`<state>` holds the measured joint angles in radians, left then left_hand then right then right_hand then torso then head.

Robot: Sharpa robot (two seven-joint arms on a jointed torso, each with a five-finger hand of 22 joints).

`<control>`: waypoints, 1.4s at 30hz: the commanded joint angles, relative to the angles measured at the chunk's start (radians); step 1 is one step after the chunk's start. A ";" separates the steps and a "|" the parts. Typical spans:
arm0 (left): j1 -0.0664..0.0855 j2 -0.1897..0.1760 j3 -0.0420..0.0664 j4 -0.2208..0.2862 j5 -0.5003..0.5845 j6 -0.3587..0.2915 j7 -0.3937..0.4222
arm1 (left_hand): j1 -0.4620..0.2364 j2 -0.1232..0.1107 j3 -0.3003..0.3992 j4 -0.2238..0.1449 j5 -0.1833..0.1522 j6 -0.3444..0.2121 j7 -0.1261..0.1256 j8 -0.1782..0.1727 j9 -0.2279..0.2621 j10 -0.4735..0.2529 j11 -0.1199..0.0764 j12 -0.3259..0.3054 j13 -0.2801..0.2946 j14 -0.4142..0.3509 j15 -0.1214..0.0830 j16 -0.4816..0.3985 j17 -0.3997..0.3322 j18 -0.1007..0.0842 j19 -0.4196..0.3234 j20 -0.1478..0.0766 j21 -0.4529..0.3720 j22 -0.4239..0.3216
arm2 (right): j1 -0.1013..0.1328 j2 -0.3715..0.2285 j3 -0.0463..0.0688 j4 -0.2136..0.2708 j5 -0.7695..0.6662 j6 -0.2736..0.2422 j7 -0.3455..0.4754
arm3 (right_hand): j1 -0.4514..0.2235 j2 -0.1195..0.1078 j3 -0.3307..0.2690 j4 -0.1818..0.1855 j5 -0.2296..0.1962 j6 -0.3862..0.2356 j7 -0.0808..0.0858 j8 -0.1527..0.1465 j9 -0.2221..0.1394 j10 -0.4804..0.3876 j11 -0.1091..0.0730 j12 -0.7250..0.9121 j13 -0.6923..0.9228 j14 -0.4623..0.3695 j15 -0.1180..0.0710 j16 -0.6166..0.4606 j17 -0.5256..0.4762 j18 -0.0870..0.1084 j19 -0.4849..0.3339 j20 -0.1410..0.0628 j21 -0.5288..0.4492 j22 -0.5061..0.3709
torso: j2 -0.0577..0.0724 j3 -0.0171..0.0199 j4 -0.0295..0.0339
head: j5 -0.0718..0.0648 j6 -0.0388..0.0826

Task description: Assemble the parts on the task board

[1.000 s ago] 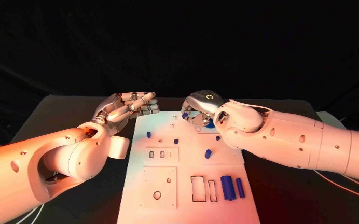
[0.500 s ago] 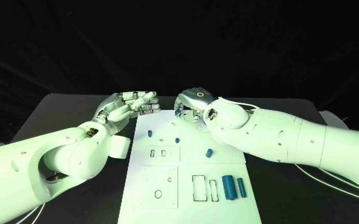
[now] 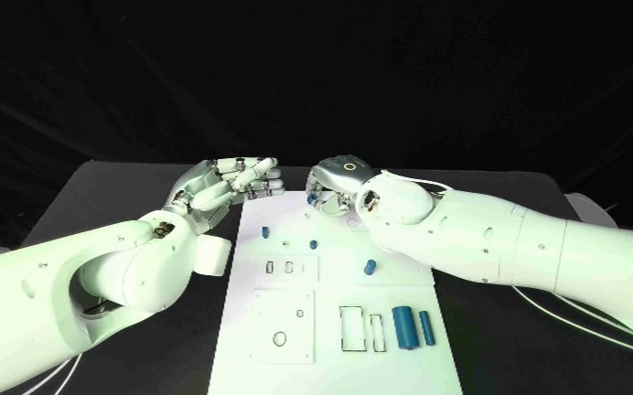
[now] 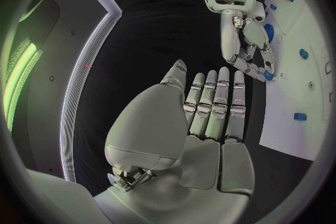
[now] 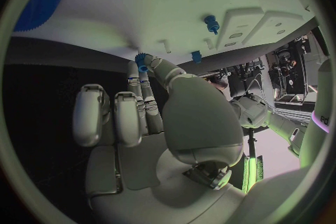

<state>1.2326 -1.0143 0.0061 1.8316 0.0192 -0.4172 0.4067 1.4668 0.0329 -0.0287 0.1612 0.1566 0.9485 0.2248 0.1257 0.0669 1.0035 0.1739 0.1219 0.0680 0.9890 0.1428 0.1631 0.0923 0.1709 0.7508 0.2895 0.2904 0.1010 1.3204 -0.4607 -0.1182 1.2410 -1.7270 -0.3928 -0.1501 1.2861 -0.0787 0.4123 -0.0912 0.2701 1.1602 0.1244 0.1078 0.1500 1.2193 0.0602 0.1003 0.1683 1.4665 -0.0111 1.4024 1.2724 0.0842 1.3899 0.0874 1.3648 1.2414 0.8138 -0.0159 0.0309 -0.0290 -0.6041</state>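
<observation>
Overhead, the right hand point(image 3: 333, 189) pinches a small blue part point(image 5: 142, 61) between fingertips at the far end of the white task board point(image 3: 316, 336). Just beside the board's far left corner, the left hand point(image 3: 224, 190) hovers flat, fingers extended, holding nothing.

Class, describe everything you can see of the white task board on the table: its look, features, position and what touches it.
The task board is a flat white rectangular plate lying along the middle of the black table. It looks like smooth plastic, with raised panels, round holes and rectangular slots. Small blue parts lie or stand on it, including two long blue cylinders near its right edge. The right hand is at its far end, pinching a small blue part against it; the left hand hovers open beside its far left corner.
</observation>
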 commanded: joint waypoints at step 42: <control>0.003 -0.004 0.001 -0.006 0.003 0.031 -0.006 | 0.001 0.009 -0.001 -0.002 0.003 -0.001 0.006 -0.012 -0.002 0.000 0.009 -0.014 -0.001 0.002 0.006 -0.015 -0.001 0.006 0.003 0.000 -0.002 -0.004 | 0.015 -0.319 0.025 0.247 0.287 0.067 -0.045 | -0.064 -0.093 -0.198 0.107 0.010 -0.134 0.001 0.003 -0.009 0.095 -0.023 0.379 0.227 0.055 -0.021 0.032 0.028 -0.015 -0.009 -0.010 0.002 0.022 | -0.010 -0.0003 -0.0210 | 0.000 0.005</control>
<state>1.2340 -1.0191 0.0060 1.8254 0.0205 -0.4121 0.3982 1.4668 0.0329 -0.0287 0.1612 0.1566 0.9484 0.2248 0.1173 0.0669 1.0035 0.1739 0.1123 0.0681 0.9889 0.1428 0.1545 0.0923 0.1709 0.7508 0.2895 0.2904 0.0979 1.3354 -0.7689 -0.0940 1.4763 -1.5353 -0.3933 -0.1662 1.2243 -0.1663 0.2292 0.0108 0.2770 1.0347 0.1267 0.1072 0.1392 1.3177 0.0370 0.4402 0.3588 1.4664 -0.0328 1.4241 1.2816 0.0844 1.3726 0.0780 1.3605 1.2526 0.8058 -0.0160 0.0151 -0.0283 -0.6004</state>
